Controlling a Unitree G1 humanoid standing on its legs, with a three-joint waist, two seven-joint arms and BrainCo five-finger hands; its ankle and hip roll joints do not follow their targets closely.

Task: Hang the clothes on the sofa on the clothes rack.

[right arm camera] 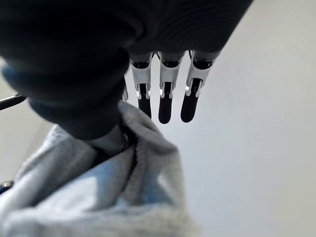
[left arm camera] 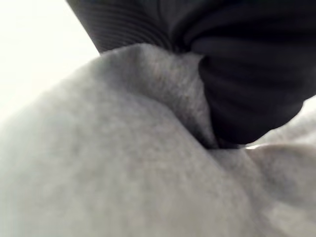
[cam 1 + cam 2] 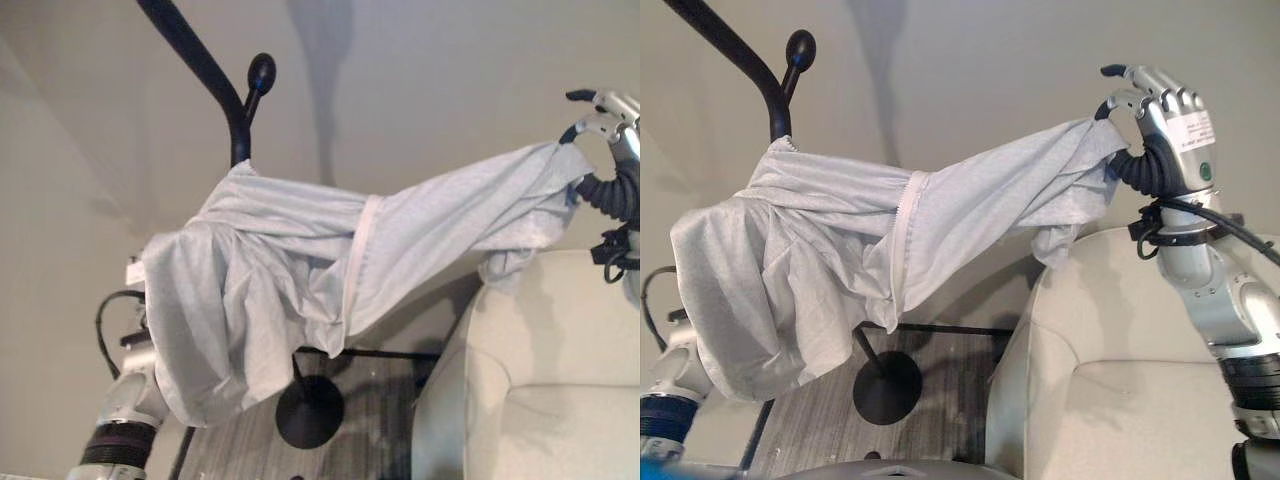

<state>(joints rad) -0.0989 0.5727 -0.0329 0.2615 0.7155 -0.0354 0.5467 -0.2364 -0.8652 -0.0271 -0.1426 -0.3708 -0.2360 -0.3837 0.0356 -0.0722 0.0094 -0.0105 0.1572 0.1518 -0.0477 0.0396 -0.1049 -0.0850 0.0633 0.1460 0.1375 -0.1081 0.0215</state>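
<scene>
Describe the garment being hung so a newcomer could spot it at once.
Start at the black metal clothes rack left of the cream sofa. Stretched past its pole from the left hand across to the raised right hand is a light grey sweatshirt, the only cloth item.

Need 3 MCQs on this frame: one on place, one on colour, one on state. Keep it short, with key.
1. Where is the light grey garment?
A. Flat on the sofa seat
B. Stretched between the hands, draped at the black clothes rack
C. On the floor

2. What colour is the sofa?
A. Cream
B. Red
C. Navy

3. What is the right hand doing?
A. Resting on the sofa
B. Hanging free, touching nothing
C. Pinching one end of the garment

Key: 1 B, the cloth spans from the covered left arm past the rack to the raised right hand. 2 A, its upholstery is pale cream. 3 C, the right wrist view shows the thumb pressed on the fabric.
</scene>
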